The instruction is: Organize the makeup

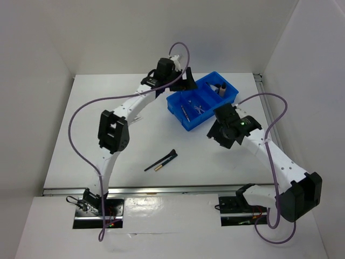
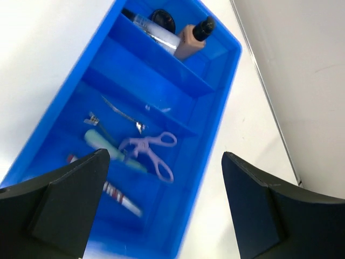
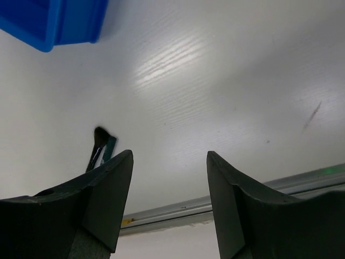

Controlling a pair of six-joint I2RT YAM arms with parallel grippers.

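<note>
Partly open and empty, the right gripper (image 3: 170, 202) should go low to the black brushes (image 1: 161, 161) lying on the table (image 1: 215, 167), apart from the blue tray (image 1: 188, 125), and pinch them in the middle, while the left gripper (image 2: 167, 205), open too, hangs over that tray.

A blue tray (image 1: 180, 117) sits upper right of centre, with a black-capped bottle (image 1: 221, 88) at its far end. Black brushes (image 1: 161, 161) lie on the white table (image 1: 81, 124) below it. The left gripper (image 1: 187, 82) hangs at the tray's upper-left edge, and the right gripper (image 1: 214, 135) at its lower right.
</note>
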